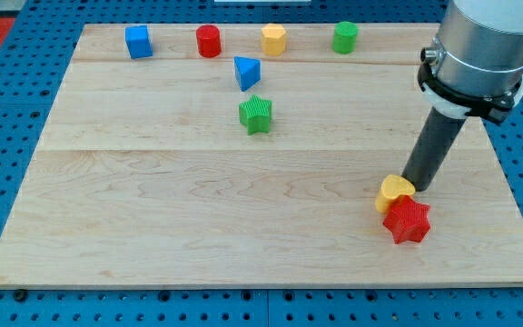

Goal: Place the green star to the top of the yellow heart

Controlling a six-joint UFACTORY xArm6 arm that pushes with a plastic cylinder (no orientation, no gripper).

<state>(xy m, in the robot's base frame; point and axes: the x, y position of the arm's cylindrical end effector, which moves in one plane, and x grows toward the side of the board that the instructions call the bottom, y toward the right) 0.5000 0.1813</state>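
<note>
The green star point(255, 114) lies above the board's middle, just below the blue triangle point(247, 72). The yellow heart point(393, 192) sits at the view's lower right, touching the red star point(407, 221) just below it. My tip point(415, 186) is at the heart's upper right edge, touching or nearly touching it, and far to the right of the green star.
Along the view's top stand a blue cube point(138, 42), a red cylinder point(209, 41), a yellow hexagonal block point(273, 39) and a green cylinder point(344, 37). The wooden board point(152, 209) lies on a blue pegboard surface. The arm's grey body fills the upper right corner.
</note>
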